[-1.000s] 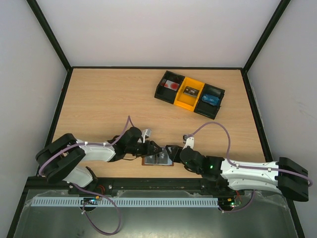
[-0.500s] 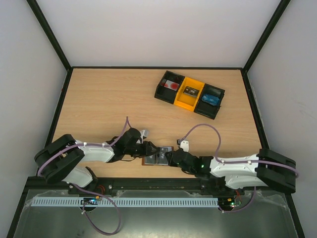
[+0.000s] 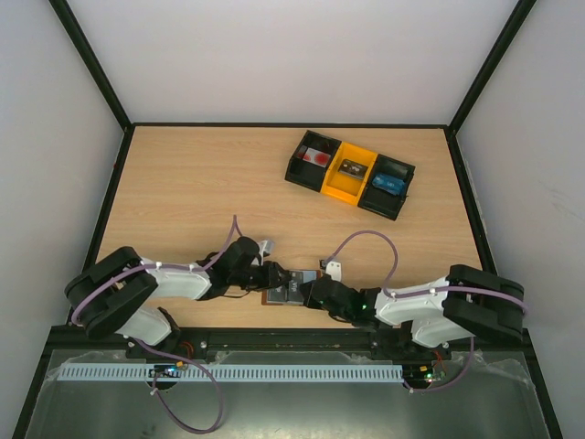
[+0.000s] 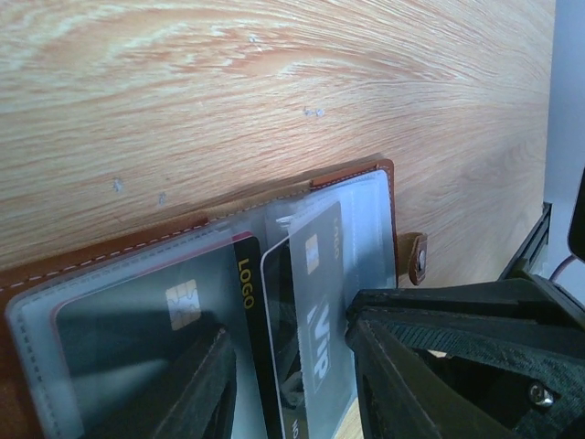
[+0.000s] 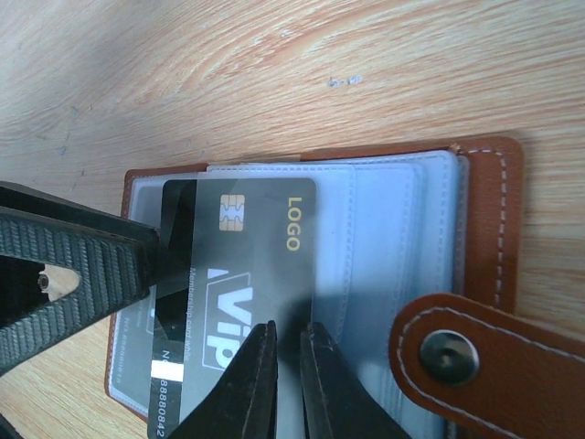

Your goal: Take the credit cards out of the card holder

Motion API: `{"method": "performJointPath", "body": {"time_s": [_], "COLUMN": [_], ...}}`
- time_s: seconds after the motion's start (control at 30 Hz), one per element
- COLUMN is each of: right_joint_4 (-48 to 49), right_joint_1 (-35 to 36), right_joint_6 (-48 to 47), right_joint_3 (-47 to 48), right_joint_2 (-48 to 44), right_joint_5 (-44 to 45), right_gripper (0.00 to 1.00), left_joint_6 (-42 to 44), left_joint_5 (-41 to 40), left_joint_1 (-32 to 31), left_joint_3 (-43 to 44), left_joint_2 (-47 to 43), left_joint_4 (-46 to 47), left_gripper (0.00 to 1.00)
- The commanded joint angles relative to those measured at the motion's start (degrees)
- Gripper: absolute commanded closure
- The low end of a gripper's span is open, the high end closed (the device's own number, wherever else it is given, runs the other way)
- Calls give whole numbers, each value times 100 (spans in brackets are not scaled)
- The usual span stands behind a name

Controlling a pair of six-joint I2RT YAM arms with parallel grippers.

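The brown card holder (image 3: pixel 291 295) lies open on the table near the front edge, its snap tab (image 5: pixel 475 357) to one side. A dark VIP card (image 5: pixel 242 265) sticks partly out of its clear sleeve. A second card marked LOGO (image 4: pixel 174 306) sits inside a sleeve. My left gripper (image 3: pixel 274 277) is open, its fingers (image 4: pixel 430 366) spread on the holder either side of the VIP card (image 4: pixel 320 302). My right gripper (image 3: pixel 309 291) has its jaws almost together, the tips (image 5: pixel 260 384) over the VIP card's right edge. The card lies flat, not pinched.
A black-and-yellow tray of bins (image 3: pixel 350 174) stands at the back right with small items inside. The table's front edge and metal rail run just below the holder. Both arms lie low along the front, meeting over the holder.
My right arm has swung left and its gripper has come over the holder's right half. My left gripper has stayed on the holder.
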Motion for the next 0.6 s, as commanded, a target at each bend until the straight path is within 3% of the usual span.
{"method": "performJointPath", "body": {"time_s": [0.0,0.17,0.3,0.57], "right_joint_4": [71,147,141,-99], "right_joint_1": [45,41,41,41], "right_joint_6": [117,148,168,213], "right_joint_3": [-31,-72,-117,-183], "right_joint_2": [234,297,281,81], "right_joint_5": [-22,-31,17,243], "right_gripper": [90,91,91,91], "left_joint_6": [34,-89,-274,-236], "left_joint_5": [45,191,425,408], "left_joint_1": [32,51,126,252], "left_joint_3": [-87,-151,-290,-401], "left_joint_2": [138,224,223,144], "left_joint_4": [241,537,903,847], "left_gripper": [65,79,97,97]}}
